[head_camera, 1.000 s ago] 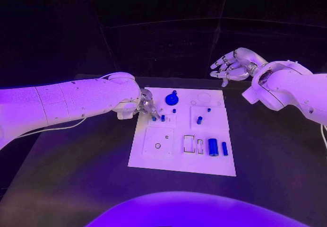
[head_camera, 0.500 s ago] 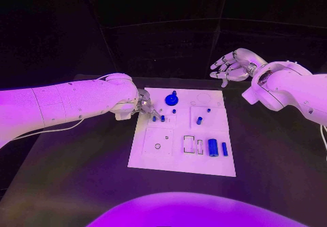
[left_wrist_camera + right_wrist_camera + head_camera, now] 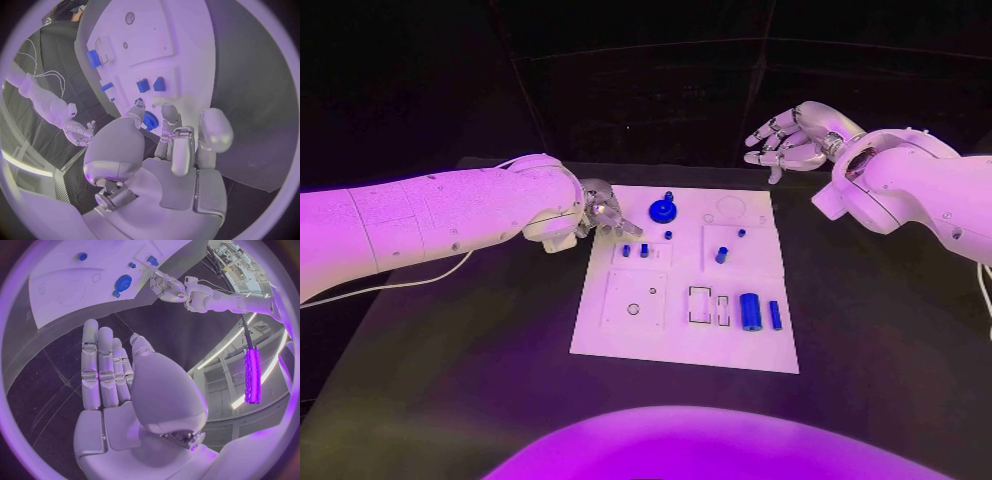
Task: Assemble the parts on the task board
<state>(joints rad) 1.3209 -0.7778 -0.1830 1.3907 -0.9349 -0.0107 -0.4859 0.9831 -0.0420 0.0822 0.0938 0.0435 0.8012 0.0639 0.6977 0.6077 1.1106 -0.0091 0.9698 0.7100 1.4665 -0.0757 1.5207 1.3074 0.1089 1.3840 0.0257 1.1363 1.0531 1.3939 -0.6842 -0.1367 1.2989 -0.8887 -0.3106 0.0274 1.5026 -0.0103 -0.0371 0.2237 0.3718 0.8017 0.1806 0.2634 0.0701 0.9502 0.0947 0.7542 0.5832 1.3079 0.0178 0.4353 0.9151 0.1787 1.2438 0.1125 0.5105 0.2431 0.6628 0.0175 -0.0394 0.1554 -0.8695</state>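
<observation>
My left hand [image 3: 599, 212] has moved away from the two small blue pegs [image 3: 635, 250] near the task board's [image 3: 632, 345] far left edge. Half a second ago my fingertips were nearer to them; now the hand sits slightly further away, beside the board's far left corner, fingers apart, holding nothing. The pegs stand where they were, so I judge that step done or dropped, with the next part to pick.

My right hand [image 3: 790, 134] hasn't moved: it hangs beyond the board's far right corner, off the board, fingers loosely spread and empty.

The board is a white plate at mid-table, long side running away from me. A round blue knob piece [image 3: 664, 209] sits at the far edge, just beside my left hand. Two small blue pegs are in the right-hand panel, mid-board. A thick blue cylinder [image 3: 751, 311] and a thin blue bar [image 3: 776, 314] lie side by side toward the near right, next to two open rectangular slots [image 3: 707, 304]. A round hole [image 3: 633, 309] in the near left panel is unfilled. Much is left to assemble.
</observation>
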